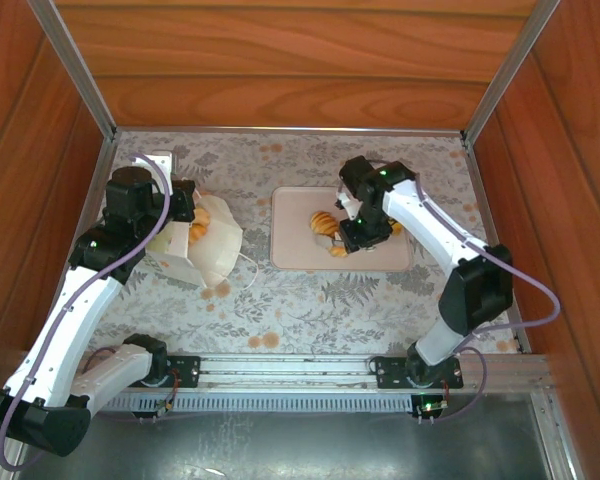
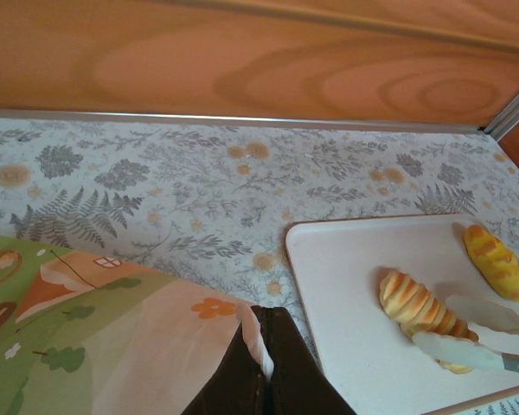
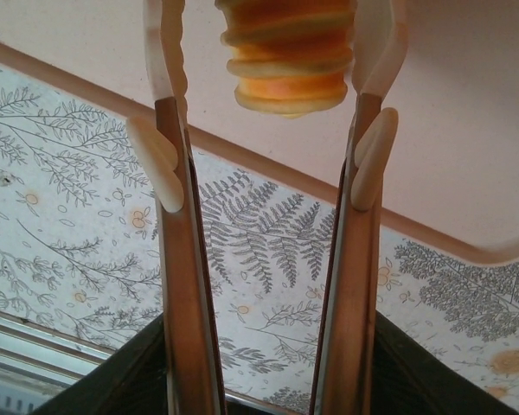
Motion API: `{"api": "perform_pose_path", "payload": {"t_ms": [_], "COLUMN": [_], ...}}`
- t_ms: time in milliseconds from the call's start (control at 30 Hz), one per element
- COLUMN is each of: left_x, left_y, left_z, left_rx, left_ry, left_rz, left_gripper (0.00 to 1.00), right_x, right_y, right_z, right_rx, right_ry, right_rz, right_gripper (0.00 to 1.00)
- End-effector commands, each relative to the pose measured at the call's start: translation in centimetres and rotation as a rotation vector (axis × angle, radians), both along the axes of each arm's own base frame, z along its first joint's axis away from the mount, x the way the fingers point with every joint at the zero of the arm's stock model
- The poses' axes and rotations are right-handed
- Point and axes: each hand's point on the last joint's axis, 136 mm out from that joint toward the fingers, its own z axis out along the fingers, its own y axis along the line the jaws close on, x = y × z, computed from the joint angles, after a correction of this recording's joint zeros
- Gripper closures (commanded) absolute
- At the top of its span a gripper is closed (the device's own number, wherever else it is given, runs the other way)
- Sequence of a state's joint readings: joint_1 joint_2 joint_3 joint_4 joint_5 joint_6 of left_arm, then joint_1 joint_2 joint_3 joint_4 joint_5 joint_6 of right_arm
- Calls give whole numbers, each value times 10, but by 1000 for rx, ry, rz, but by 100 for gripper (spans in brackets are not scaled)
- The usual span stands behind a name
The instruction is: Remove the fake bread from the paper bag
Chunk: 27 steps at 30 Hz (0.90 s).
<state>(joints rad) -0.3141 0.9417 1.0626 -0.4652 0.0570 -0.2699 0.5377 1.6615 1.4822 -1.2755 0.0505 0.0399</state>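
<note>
Left claw (image 2: 266,346) clamps the paper bag (image 2: 112,346); its camera shows right claw (image 2: 441,322) half-open, straddling ridged roll (image 2: 411,301).

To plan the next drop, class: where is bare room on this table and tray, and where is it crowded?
Free: the left of the tray, from its rim to the ridged roll; the table strip between tray and back wall; the strip between tray and front rail. Crowded: the tray's right, with the yellow pastry and right arm; the side with the paper bag.
</note>
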Motion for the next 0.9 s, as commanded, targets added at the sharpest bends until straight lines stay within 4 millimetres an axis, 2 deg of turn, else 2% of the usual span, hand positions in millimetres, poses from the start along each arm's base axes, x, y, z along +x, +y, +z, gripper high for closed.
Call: {"api": "perform_pose_path", "payload": {"t_ms": [0,167,333,467,600,867], "left_x": [0,-1,-1,-3,-3,-3], "left_y": [1,2,2,2,4,5], "left_z": [8,10,10,9,10,12], "left_rx": [-13,-13,-14,-20,-22,-18], "left_ry": [-38,-47,-46,-44,-53,-62], "left_rz": [-2,3,2,2,15,15], "left_gripper": [100,100,100,100,100,100], "right_x": [2,9,25,41,49,54], "right_y": [-4,-3,-12,-29,-43,-51], "right_z": [-3,-4,11,16,16,11], "right_rx": [-63,-83,-124,-113,-86,-67], "right_ry": [26,22,-57,-69,-55,-56], "right_rz": [55,84,57,-100,-280,-425], "right_gripper": [51,58,61,61,60,61]}}
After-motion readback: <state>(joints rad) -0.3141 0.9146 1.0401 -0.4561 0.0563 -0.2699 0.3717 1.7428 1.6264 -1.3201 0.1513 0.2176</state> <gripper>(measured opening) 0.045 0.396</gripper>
